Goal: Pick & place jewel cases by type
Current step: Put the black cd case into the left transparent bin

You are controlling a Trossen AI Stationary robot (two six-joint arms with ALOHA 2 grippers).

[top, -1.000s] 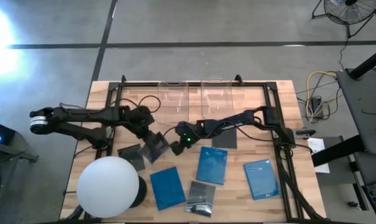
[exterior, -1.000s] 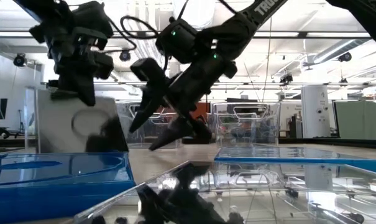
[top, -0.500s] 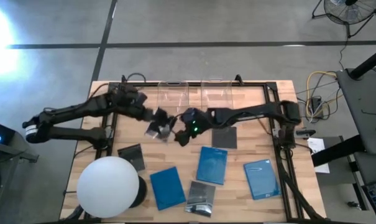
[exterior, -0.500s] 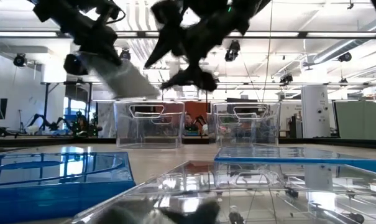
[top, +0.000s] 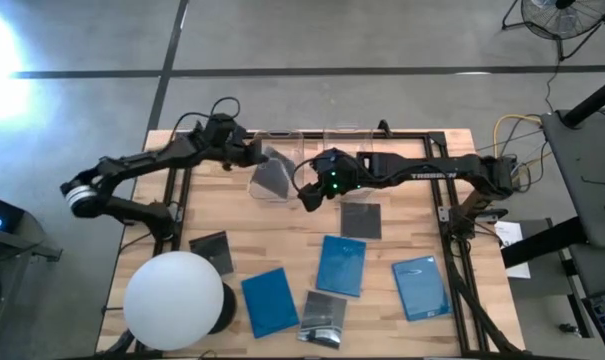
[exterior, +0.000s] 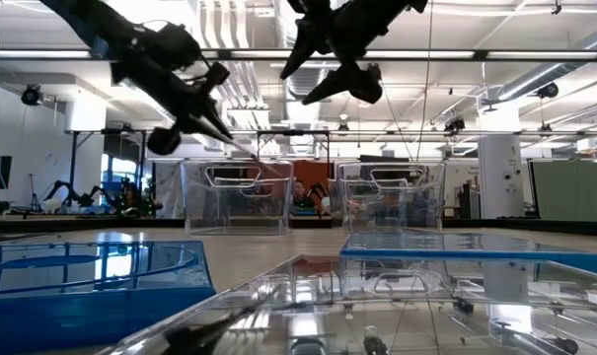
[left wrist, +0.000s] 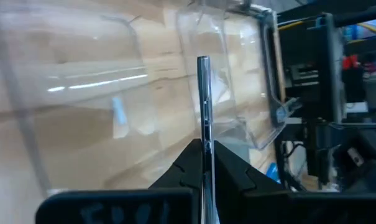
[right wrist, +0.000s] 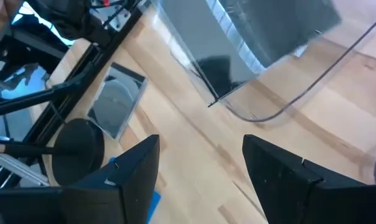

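Observation:
My left gripper [top: 255, 158] is shut on a dark grey jewel case [top: 272, 174] above the left clear bin [top: 277, 140]. In the low view the case [exterior: 231, 141] slants down toward that bin [exterior: 234, 197]. My right gripper [top: 308, 195] hovers open beside it, near the right clear bin [top: 347, 150], holding nothing. Lying flat on the table are three dark cases [top: 210, 247] [top: 361, 218] [top: 323, 317] and three blue cases [top: 267, 300] [top: 341, 264] [top: 421, 287]. My left gripper pinches the dark case between its two fingers at one edge [left wrist: 204, 149]; in its wrist view the case shows edge-on and runs straight out from the fingertips. The case is lifted clear and tilted, its free end [exterior: 249, 153] pointing down toward the left bin.
A big white sphere [top: 174, 298] sits at the table's near left corner. A black frame [top: 437, 180] rims the work area, with cables along its sides. The two clear bins stand side by side at the far edge. Bare wood [top: 282, 225] lies between the bins and the cases.
My left gripper has carried the dark case up off the middle of the table and toward the far edge, ending over the left bin with the case tilted. My right gripper has risen and moved toward the far edge alongside it, staying open.

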